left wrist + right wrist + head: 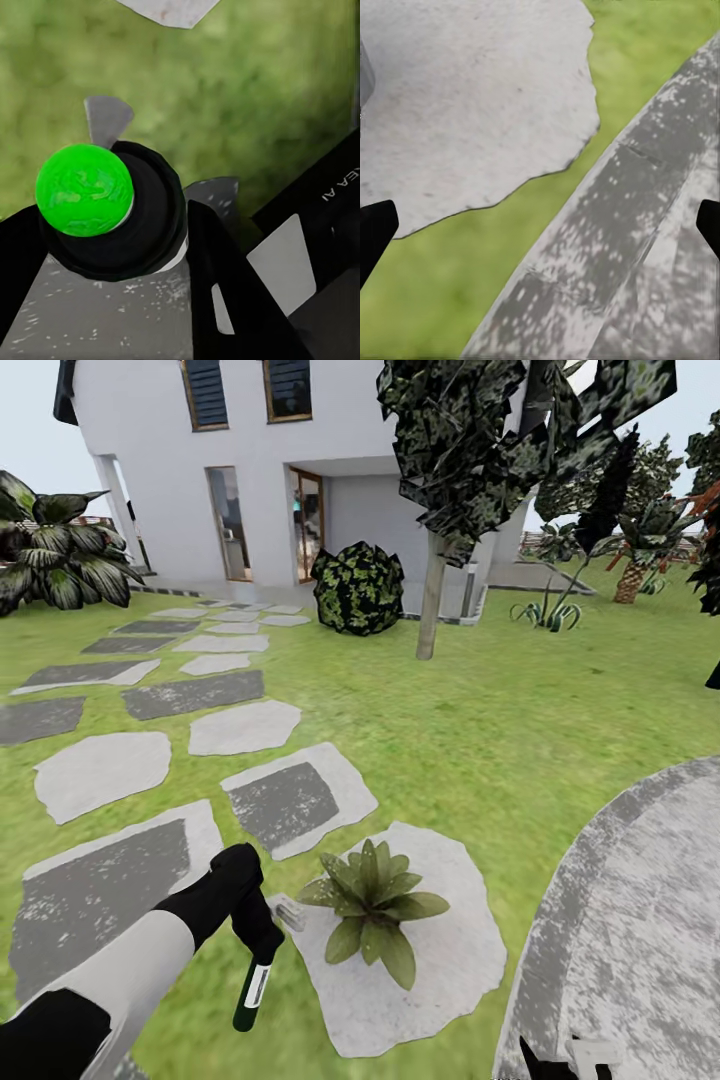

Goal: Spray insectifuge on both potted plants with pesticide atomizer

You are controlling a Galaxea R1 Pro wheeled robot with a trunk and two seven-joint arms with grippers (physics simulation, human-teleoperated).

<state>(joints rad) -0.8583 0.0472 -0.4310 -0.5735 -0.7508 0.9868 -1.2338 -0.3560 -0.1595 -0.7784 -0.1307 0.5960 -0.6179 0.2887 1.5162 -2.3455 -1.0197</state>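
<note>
while my left gripper (pixel 258 938) hangs at the lower left of the head view, its jaws are closed around the slim dark green-black pesticide bottle with a white label (pixel 253 992), which points down toward the green lawn (pixel 520 730). seen along my left fingers (pixel 225 292), the bottle's (pixel 120 217) end is a bright green disc framed by black, clamped between them over grass. just right of that gripper, near bottom centre of the head view, a small rosette of pointed green leaves (pixel 372 900) sits on a pale irregular stepping stone (pixel 450 960); i cannot make out its pot. my right gripper (pixel 562 1062) peeks in at the bottom edge, over the round grey paved patio (pixel 640 920). its black fingertips (pixel 373 232) sit at opposite edges of the right wrist view, spread wide, gripping nothing, above stone, grass and patio rim.
</note>
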